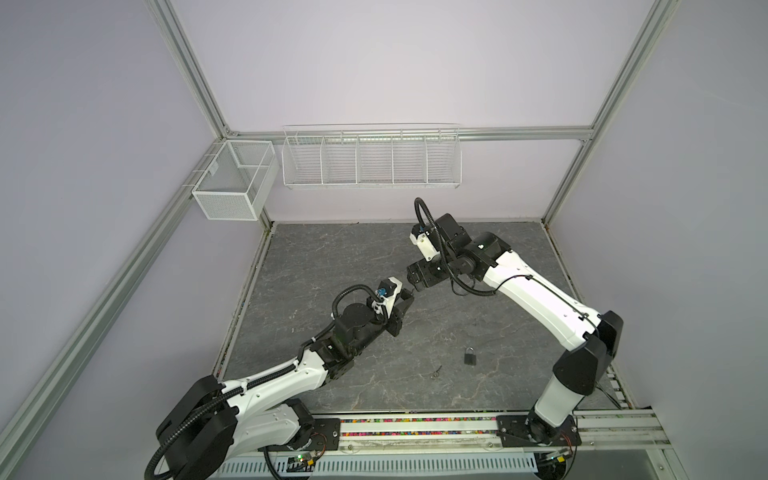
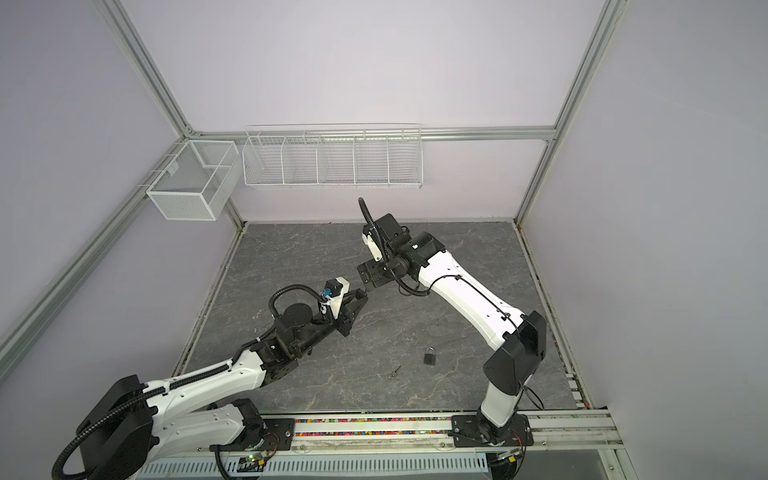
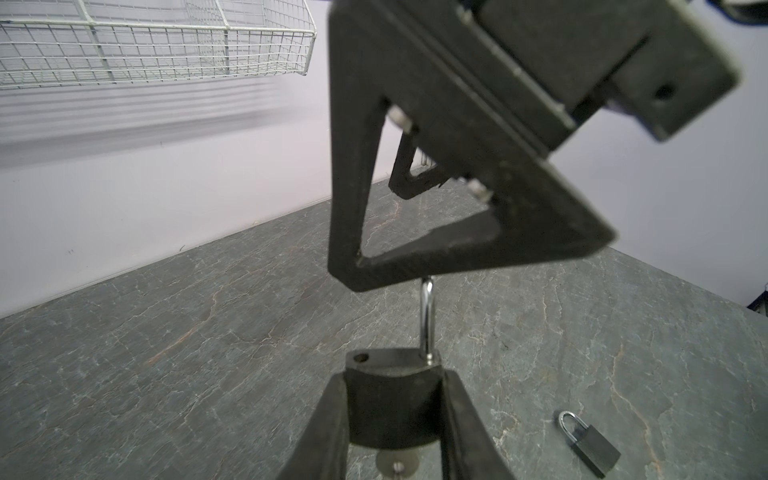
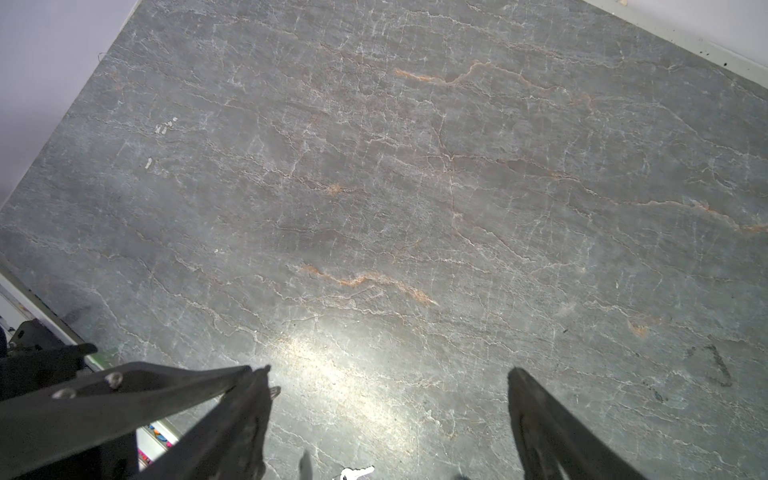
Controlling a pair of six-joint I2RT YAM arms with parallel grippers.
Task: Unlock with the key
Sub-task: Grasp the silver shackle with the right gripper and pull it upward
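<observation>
My left gripper (image 3: 392,380) is shut on the body of a black padlock (image 3: 390,407), held above the table. Its silver shackle (image 3: 427,316) stands up from one hole; the other hole (image 3: 361,357) is bare. A round key head (image 3: 395,461) shows under the lock body. My right gripper (image 4: 386,374) is open, and one finger (image 3: 457,257) covers the shackle's top. In both top views the two grippers meet tip to tip at mid-table, left gripper (image 1: 409,296) and right gripper (image 1: 412,286), and the held lock is hidden.
A second, closed padlock (image 1: 470,356) (image 2: 430,356) (image 3: 590,444) lies on the grey stone table (image 1: 332,257) toward the front. A loose key (image 1: 436,371) (image 2: 395,371) (image 4: 357,473) lies to its left. White wire baskets (image 1: 370,158) hang on the back wall.
</observation>
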